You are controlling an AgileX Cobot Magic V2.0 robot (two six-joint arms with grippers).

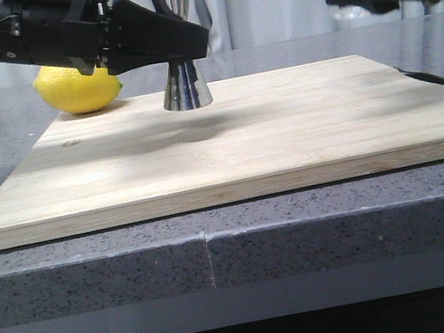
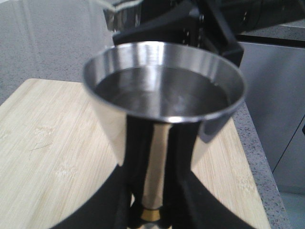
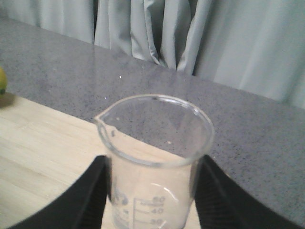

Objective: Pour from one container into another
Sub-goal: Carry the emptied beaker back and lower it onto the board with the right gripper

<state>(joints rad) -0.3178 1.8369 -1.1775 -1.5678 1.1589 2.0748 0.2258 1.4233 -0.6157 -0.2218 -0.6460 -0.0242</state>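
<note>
Between left gripper [image 2: 150, 210] fingers, jigger [image 2: 164, 109], waist clamped

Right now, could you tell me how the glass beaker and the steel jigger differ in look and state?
The beaker is clear glass with a pouring lip and printed marks; the jigger is shiny steel, cone-shaped, with a gold band at its waist. The beaker looks empty, while the jigger's upper cup holds liquid. The right gripper holds the beaker; the left gripper holds the jigger. Both are upright, each clamped between black fingers.
</note>
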